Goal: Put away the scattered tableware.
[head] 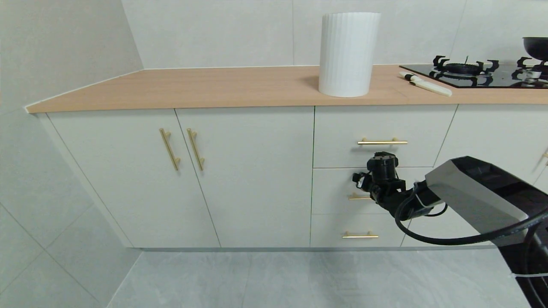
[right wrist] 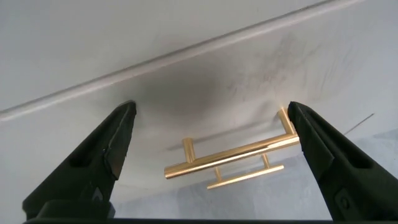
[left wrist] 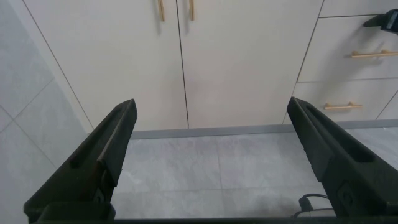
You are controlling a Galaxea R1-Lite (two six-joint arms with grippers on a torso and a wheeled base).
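Leftmost, left gripper [left wrist: 211, 112]: hangs over the grey floor tiles [left wrist: 205, 168], black fingers [left wrist: 109, 155] spread wide with nothing between them, facing the foot of the cabinets. Next, two pale cabinet doors [head: 184, 175], both shut, each with a slim brass bar handle [head: 170, 149] close to the middle seam. Above, light wooden countertop [head: 192, 87] spanning the whole run against the tiled wall. Further right, tall white ribbed cylindrical container [head: 349, 53]: stands upright on the countertop near its front edge. Below it, stack of three pale drawers [head: 381, 124], all closed, each with a horizontal brass handle. Right gripper [head: 361, 182] [right wrist: 210, 115]: hovers level with the middle drawer handle [head: 358, 197] [right wrist: 230, 158], fingers parted wide and holding nothing, the handle seen between them; hard to tell whether touching it or just short of it. Right again, slim white utensil with a dark end [head: 426, 85], possibly a knife: lies flat on the countertop between the container and the black glass gas hob [head: 475, 79], just beside the hob's front corner. Farthest right, dark round pot [head: 535, 46] on the hob.
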